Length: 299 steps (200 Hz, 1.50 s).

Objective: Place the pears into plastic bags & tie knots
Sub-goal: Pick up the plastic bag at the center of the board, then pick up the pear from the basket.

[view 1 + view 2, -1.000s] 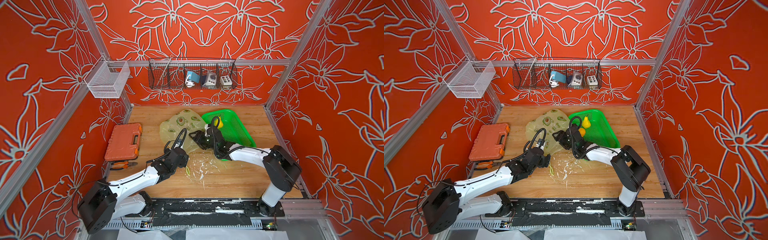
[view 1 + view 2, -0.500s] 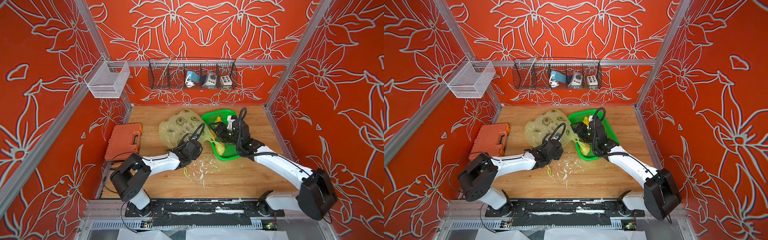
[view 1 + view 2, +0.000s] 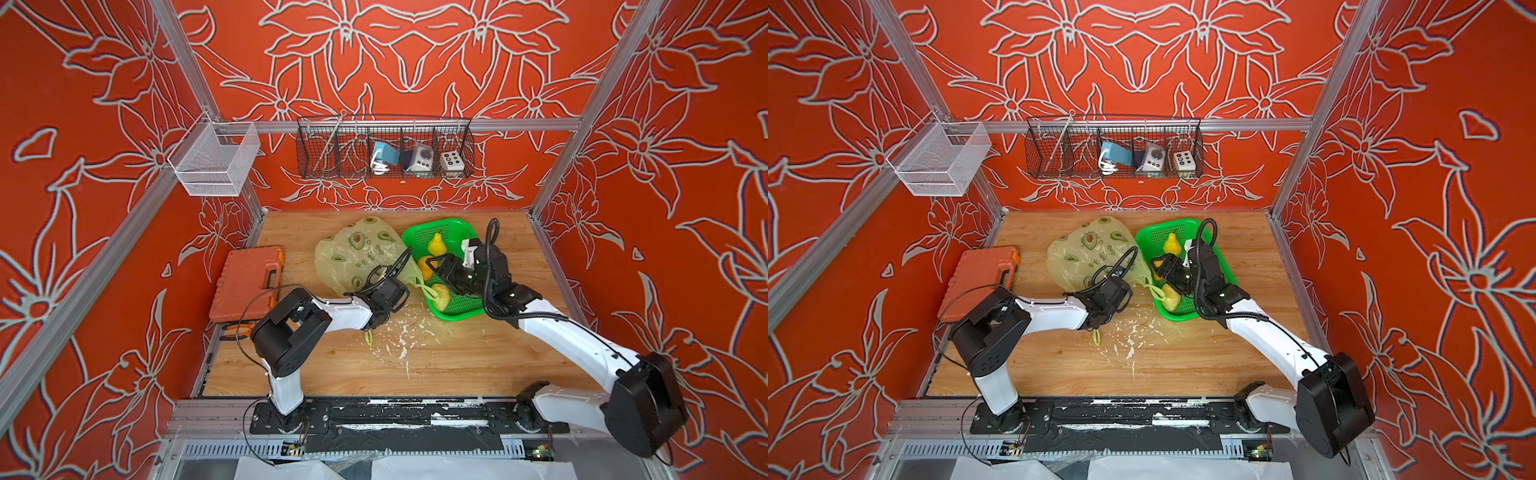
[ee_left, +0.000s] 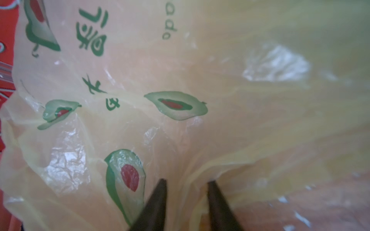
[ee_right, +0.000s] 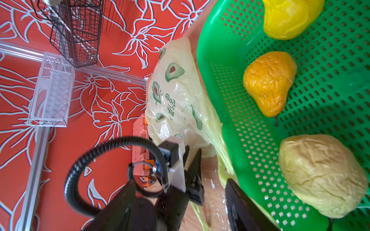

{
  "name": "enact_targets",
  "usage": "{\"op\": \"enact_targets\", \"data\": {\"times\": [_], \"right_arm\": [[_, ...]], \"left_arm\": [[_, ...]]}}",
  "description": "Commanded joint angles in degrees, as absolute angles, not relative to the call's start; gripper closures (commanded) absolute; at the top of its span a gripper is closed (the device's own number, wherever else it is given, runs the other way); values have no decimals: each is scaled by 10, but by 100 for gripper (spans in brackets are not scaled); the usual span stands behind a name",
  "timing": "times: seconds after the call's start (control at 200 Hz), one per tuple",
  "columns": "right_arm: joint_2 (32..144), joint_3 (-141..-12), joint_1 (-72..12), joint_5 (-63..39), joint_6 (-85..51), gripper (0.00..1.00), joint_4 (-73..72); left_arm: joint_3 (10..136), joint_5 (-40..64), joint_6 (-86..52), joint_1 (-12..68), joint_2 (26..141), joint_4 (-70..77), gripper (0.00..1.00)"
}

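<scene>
No pear is bagged yet: the yellow pear (image 3: 436, 245), orange pear (image 3: 424, 266) and pale pear (image 3: 442, 296) lie in the green basket (image 3: 465, 316). Our left fingers (image 4: 158, 200) are closing on the avocado-printed bag (image 3: 357, 253), lying on the surface (image 3: 457, 361) beside it; our right fingers (image 5: 240, 200) hang spread above the pears. No knot.

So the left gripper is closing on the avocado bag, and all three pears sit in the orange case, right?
Not quite. The left gripper is closing on the bag, but the yellow pear, orange pear and pale pear lie in the green basket, as the right wrist view shows.
</scene>
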State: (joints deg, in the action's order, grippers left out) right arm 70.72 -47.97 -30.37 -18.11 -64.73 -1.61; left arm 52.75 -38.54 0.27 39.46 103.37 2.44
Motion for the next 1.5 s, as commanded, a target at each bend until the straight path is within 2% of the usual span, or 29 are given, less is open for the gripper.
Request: {"op": "enact_targets", "data": {"times": [0.0, 0.195, 0.52, 0.696, 0.826, 0.896, 0.971, 1.046, 1.276, 1.491], "right_arm": [[694, -486, -302, -224, -623, 29, -2], [712, -515, -303, -290, -626, 29, -1], [780, -576, -312, -321, -648, 28, -35], [834, -608, -313, -322, -653, 27, -41], [802, -580, -287, -326, -650, 28, -18], [745, -557, -255, -322, -622, 27, 40], [673, -529, -219, -267, -586, 26, 135], [653, -527, -195, -238, -544, 27, 216], [755, -561, -183, -170, -396, 23, 326], [841, -582, -183, -160, -305, 22, 322]], "left_arm": [[561, -376, 7, 378, 1019, 28, 100], [612, -301, -20, 372, 929, -20, 100], [595, -201, -84, 372, 830, -50, 100], [575, -186, -97, 372, 782, -54, 100], [579, -201, -123, 372, 769, -67, 100], [592, -218, -151, 372, 771, -76, 100], [603, -222, -176, 371, 773, -81, 100], [614, -219, -189, 370, 778, -83, 100], [614, -185, -182, 366, 756, -82, 100], [612, -174, -189, 363, 737, -83, 100]]}}
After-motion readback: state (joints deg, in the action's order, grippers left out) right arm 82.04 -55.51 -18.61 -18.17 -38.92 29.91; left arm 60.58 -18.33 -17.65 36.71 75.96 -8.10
